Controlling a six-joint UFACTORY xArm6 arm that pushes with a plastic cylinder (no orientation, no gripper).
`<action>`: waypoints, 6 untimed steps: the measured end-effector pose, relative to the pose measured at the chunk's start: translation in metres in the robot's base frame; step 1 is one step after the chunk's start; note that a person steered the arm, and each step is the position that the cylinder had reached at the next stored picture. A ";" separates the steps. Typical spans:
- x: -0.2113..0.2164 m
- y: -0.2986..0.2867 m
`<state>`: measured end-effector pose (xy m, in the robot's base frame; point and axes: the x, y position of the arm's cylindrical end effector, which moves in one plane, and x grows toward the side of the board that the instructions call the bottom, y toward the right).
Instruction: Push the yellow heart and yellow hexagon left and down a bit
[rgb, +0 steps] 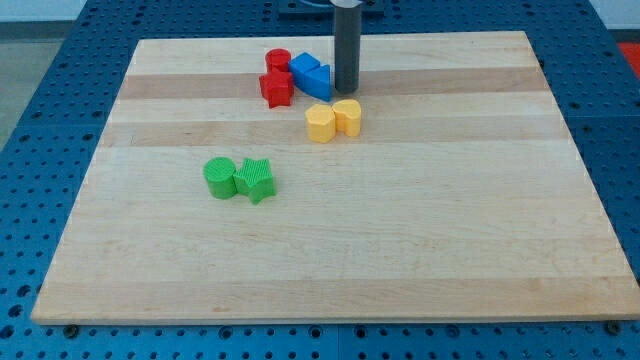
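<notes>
Two yellow blocks sit side by side, touching, in the upper middle of the wooden board. The left one looks like the yellow hexagon; the right one looks like the yellow heart, though the shapes are hard to tell apart. My tip is just behind the right yellow block, a small gap away, and right beside the blue blocks' right edge.
Two blue blocks and two red blocks, a cylinder and a star-like one, cluster left of the tip. A green cylinder and a green star sit together at lower left.
</notes>
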<state>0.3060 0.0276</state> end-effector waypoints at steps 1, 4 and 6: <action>0.015 0.035; 0.046 -0.012; 0.053 -0.073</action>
